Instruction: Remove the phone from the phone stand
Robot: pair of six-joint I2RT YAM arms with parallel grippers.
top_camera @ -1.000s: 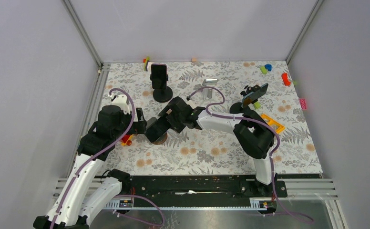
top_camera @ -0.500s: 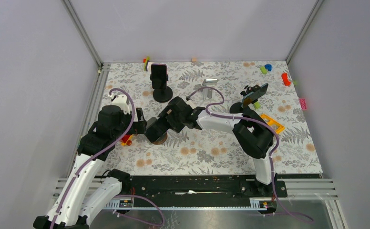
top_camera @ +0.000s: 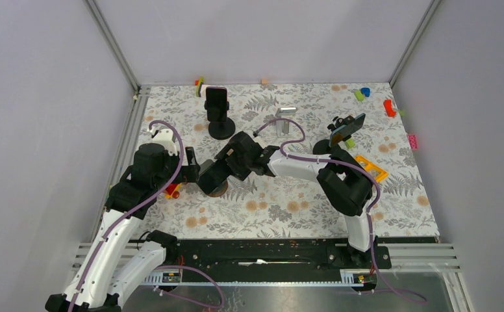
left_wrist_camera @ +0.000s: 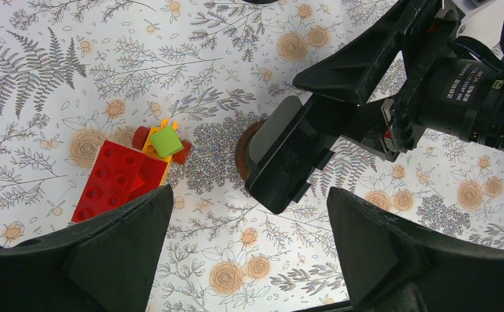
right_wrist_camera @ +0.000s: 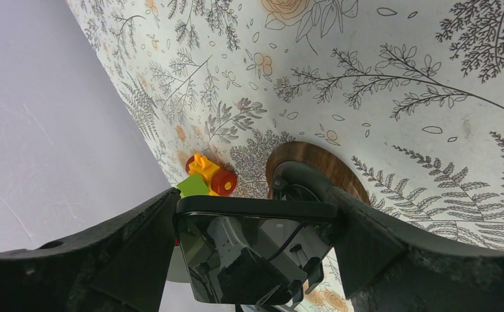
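A black phone (right_wrist_camera: 256,253) with a glossy screen sits on a phone stand whose round wooden base (right_wrist_camera: 321,166) rests on the floral table. My right gripper (right_wrist_camera: 256,208) is shut on the phone, one finger pressed against each side edge. From the left wrist view the phone (left_wrist_camera: 282,156) leans over the brown base (left_wrist_camera: 241,151), with the right gripper's fingers (left_wrist_camera: 360,58) around it. My left gripper (left_wrist_camera: 248,192) hangs open well above the table beside the phone, holding nothing. In the top view both grippers meet left of centre at the stand (top_camera: 218,190).
A red and yellow brick toy (left_wrist_camera: 129,169) lies just left of the stand. Two more stands carry phones, one at the back (top_camera: 217,110) and one at the right (top_camera: 347,129). An orange piece (top_camera: 371,168), a silver block (top_camera: 286,112) and loose bricks (top_camera: 390,107) lie farther off.
The right gripper's jaws have narrowed a little onto the phone's sides. Neither arm has visibly shifted, and the left gripper stays wide.
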